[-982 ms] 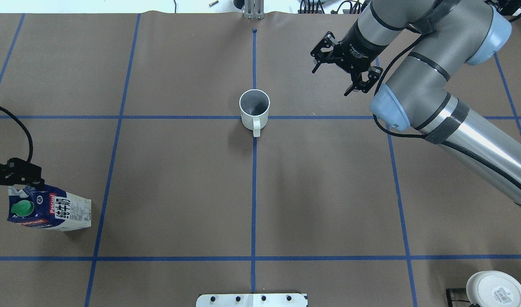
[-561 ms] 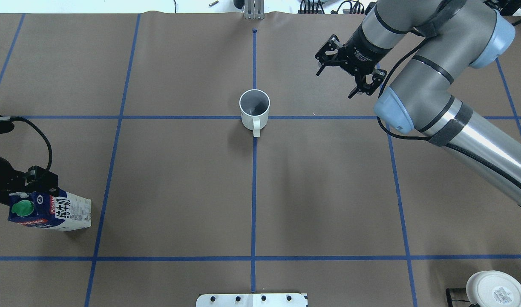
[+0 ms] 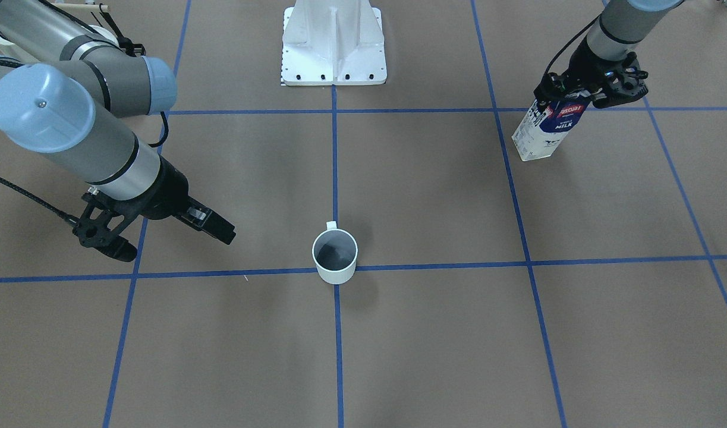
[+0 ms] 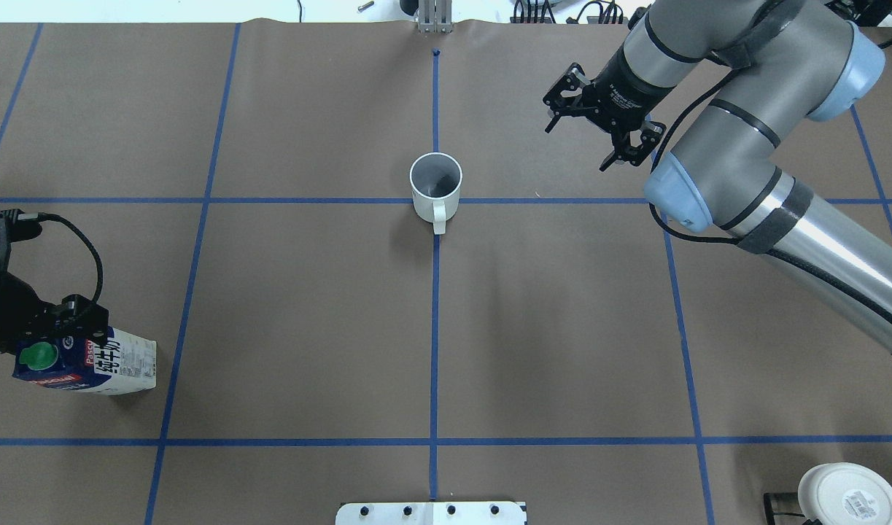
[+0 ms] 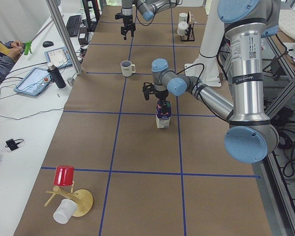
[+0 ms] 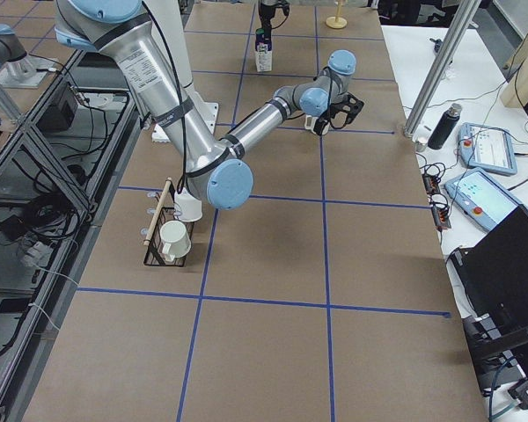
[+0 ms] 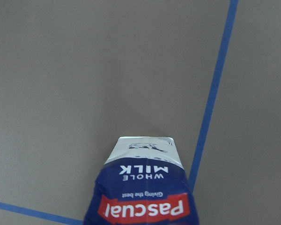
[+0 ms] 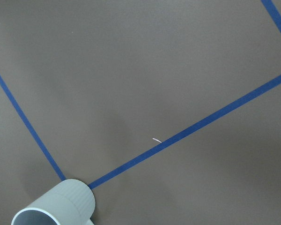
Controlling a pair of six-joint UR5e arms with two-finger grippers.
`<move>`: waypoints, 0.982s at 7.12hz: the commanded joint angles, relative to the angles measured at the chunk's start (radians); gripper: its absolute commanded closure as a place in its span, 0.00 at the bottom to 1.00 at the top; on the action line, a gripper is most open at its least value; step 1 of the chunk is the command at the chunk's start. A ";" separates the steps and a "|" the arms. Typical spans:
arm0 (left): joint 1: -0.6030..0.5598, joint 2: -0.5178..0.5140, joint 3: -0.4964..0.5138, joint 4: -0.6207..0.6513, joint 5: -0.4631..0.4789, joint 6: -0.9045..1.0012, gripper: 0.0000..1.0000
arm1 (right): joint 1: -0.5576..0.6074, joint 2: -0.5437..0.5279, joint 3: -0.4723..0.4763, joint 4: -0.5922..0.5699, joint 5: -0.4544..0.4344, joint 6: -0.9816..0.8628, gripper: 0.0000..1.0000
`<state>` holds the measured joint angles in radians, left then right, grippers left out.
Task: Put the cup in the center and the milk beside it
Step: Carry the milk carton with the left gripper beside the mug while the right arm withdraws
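At the lower left of the overhead view, the milk [image 4: 95, 364] stands upright on the tabletop [image 4: 307, 306], near the frame's edge and well apart from everything else. The left gripper [image 4: 50, 329] sits right over its top. Its fingers look spread wide, one to each side of the sloped top, and I judge they have not clamped yet. The risk starts here: the carton is tall, and the hold would be high on the slanted top rather than on the flat walls. If the fingers close off-centre, they could push it over or let it slide and hang crooked once you lift.

Just above mid-frame, the cup [image 4: 435, 191] stands upright on a crossing of the blue tape lines [image 4: 434, 328], with its handle pointing toward the bottom of the frame. The centre step looks done. A crooked carton brought in low or too close could hit the rim or handle and shove the cup off its mark — so leave a gap when you set it down.

At the upper right, the right gripper [image 4: 577, 148] hangs empty with its fingers wide apart, near the cup. Set the carton down on that side and the two arms could meet.
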<state>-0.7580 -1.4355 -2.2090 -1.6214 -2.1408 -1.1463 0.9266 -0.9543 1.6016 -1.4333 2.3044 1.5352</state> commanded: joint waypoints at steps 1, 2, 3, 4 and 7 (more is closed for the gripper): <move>0.000 -0.002 0.002 0.001 0.001 -0.003 0.65 | -0.005 -0.023 0.020 0.001 -0.013 -0.010 0.00; 0.000 -0.005 0.002 0.003 0.001 -0.004 0.95 | -0.005 -0.037 0.027 0.001 -0.016 -0.012 0.00; 0.000 -0.013 0.000 0.003 -0.001 -0.006 1.00 | 0.014 -0.069 0.064 -0.001 -0.014 -0.035 0.00; -0.015 -0.041 -0.014 0.005 -0.011 -0.004 1.00 | 0.062 -0.134 0.125 -0.007 0.004 -0.099 0.00; -0.128 -0.504 0.122 0.302 -0.008 0.005 1.00 | 0.190 -0.466 0.332 -0.012 0.027 -0.408 0.00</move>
<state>-0.8377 -1.6987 -2.1837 -1.4822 -2.1523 -1.1498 1.0628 -1.2552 1.8374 -1.4441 2.3248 1.2825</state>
